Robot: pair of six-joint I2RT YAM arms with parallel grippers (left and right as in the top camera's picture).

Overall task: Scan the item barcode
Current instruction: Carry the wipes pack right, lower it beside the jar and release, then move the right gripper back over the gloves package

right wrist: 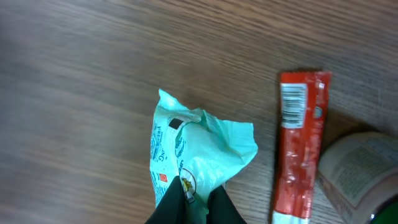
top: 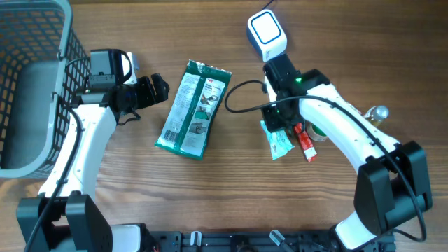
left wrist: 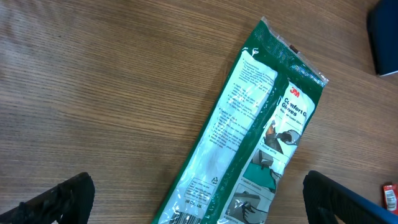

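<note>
The brown wooden table (top: 210, 196) carries a grey plastic basket (top: 35, 35) at the far left. A flat green plastic glove packet (top: 194, 108) lies at centre. A white-and-blue scanner (top: 267, 33) lies at the far side, just right of centre. A red stick sachet (top: 306, 143) lies nearer, right.

The green glove pack (left wrist: 249, 143) read "3M" and "Comfort G… Gloves" on its front panel; its fine print was illegible. The red stick pack (right wrist: 300, 149) carried a barcode near its upper end. Print on the teal sachet (right wrist: 193, 146) was too small to read.
</note>
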